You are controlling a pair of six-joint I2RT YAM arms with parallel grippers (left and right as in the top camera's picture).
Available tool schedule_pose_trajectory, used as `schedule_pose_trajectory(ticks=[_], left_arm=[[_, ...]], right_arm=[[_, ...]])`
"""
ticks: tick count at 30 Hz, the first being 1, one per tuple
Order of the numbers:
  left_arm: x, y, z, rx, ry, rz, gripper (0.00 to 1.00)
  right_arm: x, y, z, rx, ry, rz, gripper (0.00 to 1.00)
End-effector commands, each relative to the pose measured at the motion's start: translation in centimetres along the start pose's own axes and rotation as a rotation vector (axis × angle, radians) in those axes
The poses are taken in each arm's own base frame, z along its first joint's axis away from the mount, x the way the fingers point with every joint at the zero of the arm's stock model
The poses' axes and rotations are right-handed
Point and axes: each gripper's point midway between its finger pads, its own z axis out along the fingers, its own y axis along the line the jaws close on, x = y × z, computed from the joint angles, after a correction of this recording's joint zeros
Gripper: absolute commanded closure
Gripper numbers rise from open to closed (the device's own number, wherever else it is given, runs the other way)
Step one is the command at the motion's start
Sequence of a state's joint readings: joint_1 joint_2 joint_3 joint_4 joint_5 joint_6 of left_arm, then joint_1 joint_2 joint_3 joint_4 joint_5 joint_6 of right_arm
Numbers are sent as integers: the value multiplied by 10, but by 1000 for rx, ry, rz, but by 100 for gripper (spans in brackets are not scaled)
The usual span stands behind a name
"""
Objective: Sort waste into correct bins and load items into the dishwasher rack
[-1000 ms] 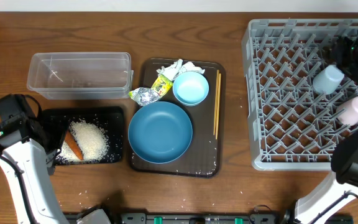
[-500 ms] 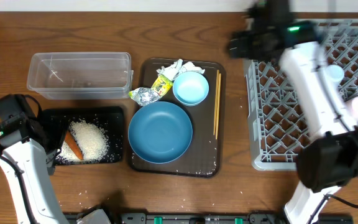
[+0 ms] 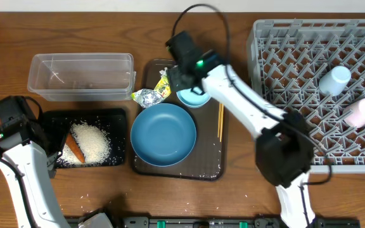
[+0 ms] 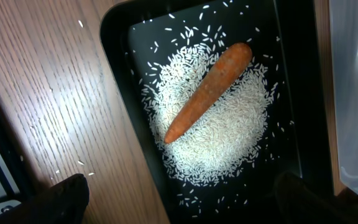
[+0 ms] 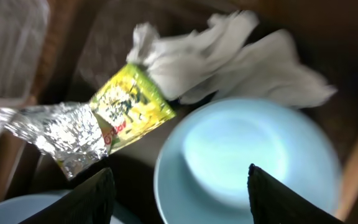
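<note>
My right gripper (image 5: 179, 199) hangs open just above the light blue cup (image 5: 247, 155), its jaws straddling the cup's near side and holding nothing. Beside the cup lie the crumpled white tissue (image 5: 229, 56), the yellow-green wrapper (image 5: 129, 106) and the silver foil (image 5: 61, 134). The dark blue bowl (image 3: 163, 134) and the chopsticks (image 3: 220, 117) rest on the same brown serving tray (image 3: 144, 166). My left gripper (image 4: 185, 202) is open over the black tray (image 4: 284, 50), which holds the rice (image 4: 222, 143) and the carrot (image 4: 207, 93). The clear tub (image 3: 81, 76) looks empty.
The grey dishwasher rack (image 3: 296, 95) fills the right side, with a white cup (image 3: 333, 80) and a pink cup (image 3: 360, 113) in it. My right arm stretches across the table between the rack and the serving tray. Stray rice grains dot the wood near the black tray.
My right arm has swung left from the rack's far right corner to the back of the serving tray, its jaws closing slightly. The left arm has not moved.
</note>
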State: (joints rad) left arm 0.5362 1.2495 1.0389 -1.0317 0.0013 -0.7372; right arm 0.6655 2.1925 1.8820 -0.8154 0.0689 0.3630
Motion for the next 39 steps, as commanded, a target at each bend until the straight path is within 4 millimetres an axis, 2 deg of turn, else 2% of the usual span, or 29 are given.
schedule_pose_trajectory(ticks=[1,5,7,11,12,15,16,18,23,26,29,31,34,37,38,39], left_arm=[[-2,0,-1,-2,-1,-17,2],[-2,0,-1,-2,-1,-17,2],[-2,0,-1,-2,-1,-17,2],[-2,0,-1,-2,-1,-17,2],[-2,0,-1,-2,-1,-17,2],[-2,0,-1,-2,-1,-17,2],[-2,0,-1,-2,-1,-18,2],[-2,0,-1,-2,-1,-17,2],[-2,0,-1,-2,-1,-17,2],[-2,0,-1,-2,-1,-17,2],[-2,0,-1,-2,-1,-17,2],[-2,0,-1,-2,-1,-17,2],[-2,0,-1,-2,-1,-17,2],[-2,0,-1,-2,-1,-17,2],[-2,0,-1,-2,-1,-17,2],[-2,0,-1,-2,-1,-17,2]], right_arm=[[12,8,18,30,23,-3,35],[25,13,35,39,60,-21,38],[28,12,40,46,70,-15,44],[28,11,41,49,69,-7,65],[27,11,40,48,67,-7,75],[24,11,38,46,62,-5,94],[23,11,36,46,60,-4,99],[19,11,29,44,59,-2,99],[-6,14,-16,20,-7,9,99],[-28,9,-59,-3,-83,32,99],[-47,-9,-107,-15,-163,73,99],[-54,-27,-135,-11,-200,106,99],[-54,-66,-172,22,-221,169,99],[-41,-115,-195,85,-188,250,99],[-37,-125,-198,99,-178,267,99],[-30,-146,-203,128,-156,306,99]])
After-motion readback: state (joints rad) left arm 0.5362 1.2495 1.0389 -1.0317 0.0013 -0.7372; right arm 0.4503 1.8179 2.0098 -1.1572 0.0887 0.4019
